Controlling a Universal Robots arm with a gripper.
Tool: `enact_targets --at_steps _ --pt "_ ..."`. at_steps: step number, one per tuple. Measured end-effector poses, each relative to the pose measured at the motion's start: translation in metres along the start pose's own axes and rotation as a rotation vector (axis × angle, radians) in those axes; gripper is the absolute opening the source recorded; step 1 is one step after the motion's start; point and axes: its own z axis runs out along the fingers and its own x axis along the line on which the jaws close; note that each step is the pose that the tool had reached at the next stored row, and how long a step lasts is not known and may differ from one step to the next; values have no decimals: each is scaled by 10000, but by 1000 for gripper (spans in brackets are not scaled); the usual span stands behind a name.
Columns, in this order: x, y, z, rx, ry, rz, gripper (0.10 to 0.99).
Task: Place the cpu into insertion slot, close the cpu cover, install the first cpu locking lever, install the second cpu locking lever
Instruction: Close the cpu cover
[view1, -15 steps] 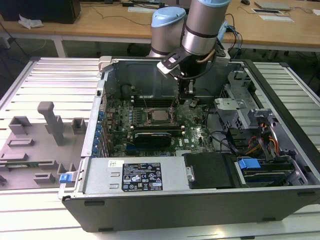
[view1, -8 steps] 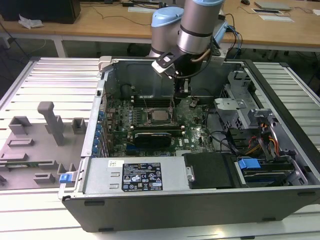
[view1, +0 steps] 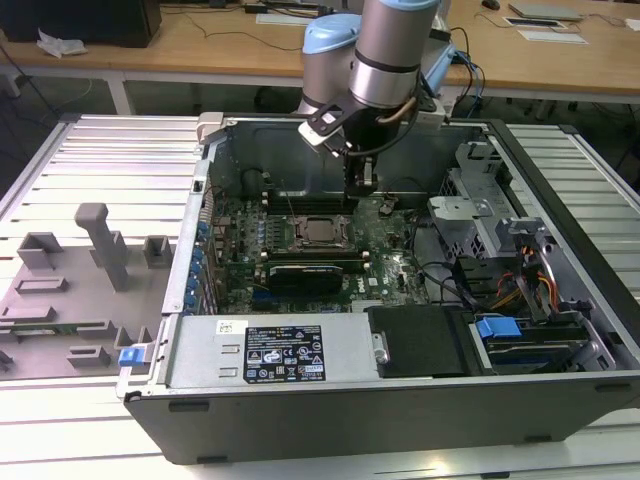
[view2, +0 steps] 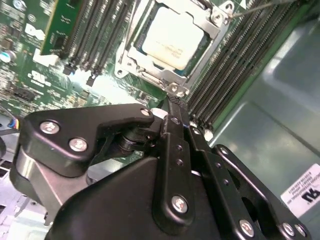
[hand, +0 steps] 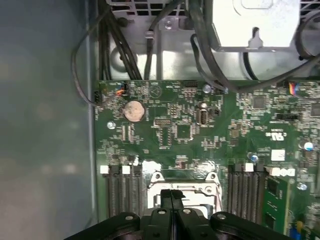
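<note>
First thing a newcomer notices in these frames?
The grey arm reaching down into the open computer case in the middle of the exterior view draws the eye first. In the second wrist view, the pale cpu sits in its socket, framed by the metal cpu cover. The black tool is shut, its tip close beside the frame's corner.

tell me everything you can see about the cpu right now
The cpu is a small flat square chip with a pale silver-beige metal top carrying faint print. It lies flat, seated in its socket on the green motherboard, between rows of dark memory slots. The cpu cover, a thin metal frame, lies down around its edges, leaving the top showing through the cut-out. The end effector hangs beside the socket, off the chip.
</note>
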Motion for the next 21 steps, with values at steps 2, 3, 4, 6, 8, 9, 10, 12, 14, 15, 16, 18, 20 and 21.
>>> enact_targets --at_steps 2,3,4,6,8,9,10,12,14,15,16,18,20,21 --pt "-1 -28 3 -53 -187 13 106" --pt "-1 -42 6 -113 -205 14 106" --pt "-2 -67 10 -222 -220 6 106" --pt "-1 -78 12 -228 -221 -7 106" --pt "-1 -100 20 -464 -221 -62 106" --pt "-1 -103 22 -548 -222 -78 106" --pt "-1 -108 24 -641 -222 -89 106" --pt "-5 -162 45 -710 -223 -101 106" --pt "-8 -248 66 -718 -212 -101 106" --pt "-11 -281 75 -720 -206 -102 106" --pt "-14 -305 83 -721 -197 -101 106" --pt "-35 -369 107 -721 -157 -104 106" --pt "-60 -425 128 -721 -113 -104 106" --pt "-70 -443 137 -721 -90 -105 106"
